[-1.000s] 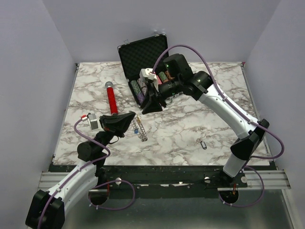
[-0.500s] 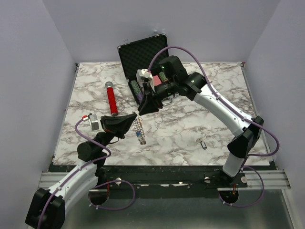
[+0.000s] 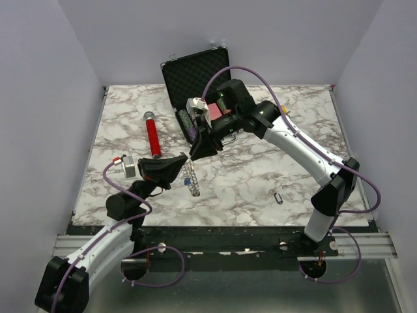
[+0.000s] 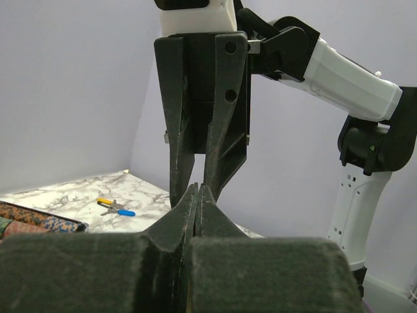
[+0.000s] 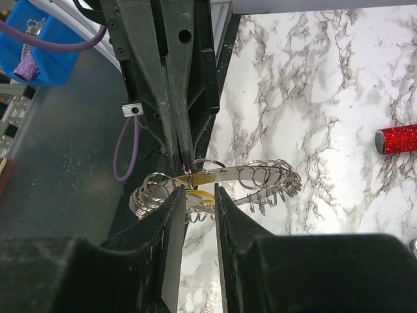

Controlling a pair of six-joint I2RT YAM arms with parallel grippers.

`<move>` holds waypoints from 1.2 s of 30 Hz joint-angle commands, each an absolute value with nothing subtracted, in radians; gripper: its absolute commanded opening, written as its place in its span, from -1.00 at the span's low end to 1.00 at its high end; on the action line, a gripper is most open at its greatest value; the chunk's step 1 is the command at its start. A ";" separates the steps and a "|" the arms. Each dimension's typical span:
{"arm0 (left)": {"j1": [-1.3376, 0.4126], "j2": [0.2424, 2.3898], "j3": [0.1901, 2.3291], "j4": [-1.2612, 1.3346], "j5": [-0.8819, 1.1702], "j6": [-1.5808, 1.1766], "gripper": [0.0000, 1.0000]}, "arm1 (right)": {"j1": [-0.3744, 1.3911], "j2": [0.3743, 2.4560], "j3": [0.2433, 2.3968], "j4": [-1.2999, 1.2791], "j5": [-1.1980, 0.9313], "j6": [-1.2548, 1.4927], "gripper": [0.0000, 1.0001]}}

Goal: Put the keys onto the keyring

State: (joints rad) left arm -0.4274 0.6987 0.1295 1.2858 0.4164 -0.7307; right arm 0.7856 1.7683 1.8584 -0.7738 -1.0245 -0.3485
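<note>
On the marbled tabletop (image 3: 260, 163), a loose key (image 3: 278, 197) lies alone at about 4 o'clock, near the front edge and well apart from both arms. It looks like one that has yet to be gathered, though its tag is too small to make out.

At roughly 7 o'clock the left end effector (image 4: 198, 192) is clenched, its two tips pressed together on the rim of the keyring (image 5: 228, 173). The keyring is held up off the tabletop and presented edge-on, with its fringe of small silver loops hanging just beside the tips.

Just beyond, the right end effector (image 5: 199, 190) comes in from 1 o'clock and meets the left almost tip to tip. Its jaws stand partly apart, one on each side of the keyring, with a yellow tag (image 5: 202, 195) in the gap. Whether either pad touches the tag cannot be told.

The step in hand appears to be the threading itself, with one arm steadying the keyring while the other works a tagged key onto it. The next move calls for a small, careful closing on the tag, then a slide along the keyring without twisting it out of the left's pinch (a slip there would probably drop the whole bunch).

Farther off, a red glitter tube (image 3: 152, 135) lies at 10 o'clock. An open black foam-lined case (image 3: 195, 75) stands at 12 o'clock on the far edge.
</note>
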 commanded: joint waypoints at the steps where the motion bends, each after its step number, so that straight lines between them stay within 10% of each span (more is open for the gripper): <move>1: -0.428 0.695 0.124 1.397 0.425 -0.742 -1.00 | 0.792 1.770 1.850 -0.758 -1.081 -0.342 -0.36; 36: -0.428 0.696 0.120 1.411 0.419 -0.742 -1.00 | 0.819 1.787 1.836 -0.746 -1.077 -0.328 -0.43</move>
State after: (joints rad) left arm -0.4274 0.7033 0.1291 1.2861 0.4160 -0.7315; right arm 0.8059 1.7779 1.8557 -0.7544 -1.0653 -0.3302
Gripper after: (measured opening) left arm 0.007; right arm 0.294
